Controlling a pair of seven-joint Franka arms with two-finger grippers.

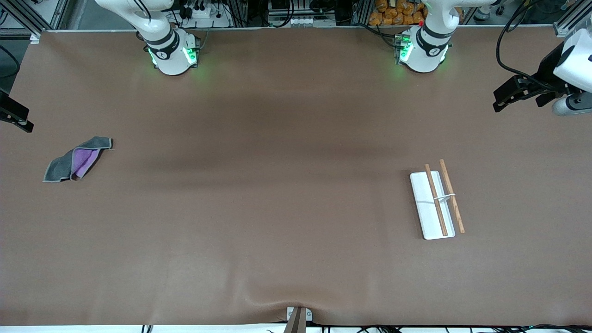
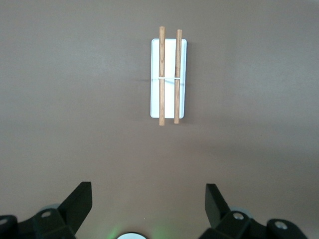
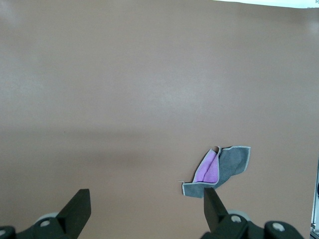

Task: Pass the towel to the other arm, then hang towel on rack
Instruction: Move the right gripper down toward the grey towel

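Observation:
The towel [image 1: 78,163] lies crumpled on the table toward the right arm's end, dark grey with a purple fold showing. It also shows in the right wrist view [image 3: 222,167]. The rack [image 1: 443,196], two wooden rods over a white base tray [image 1: 424,210], stands toward the left arm's end and shows in the left wrist view [image 2: 168,79]. My right gripper [image 3: 146,209] is open and empty, high up beside the towel; it shows partly at the front view's edge [image 1: 18,121]. My left gripper [image 2: 148,199] is open and empty, held high by the table's end [image 1: 498,104], apart from the rack.
The brown table mat [image 1: 277,185] covers the whole table. The two arm bases [image 1: 171,51] [image 1: 423,48] stand along the table's edge farthest from the front camera. A small clamp [image 1: 298,317] sits at the edge nearest to that camera.

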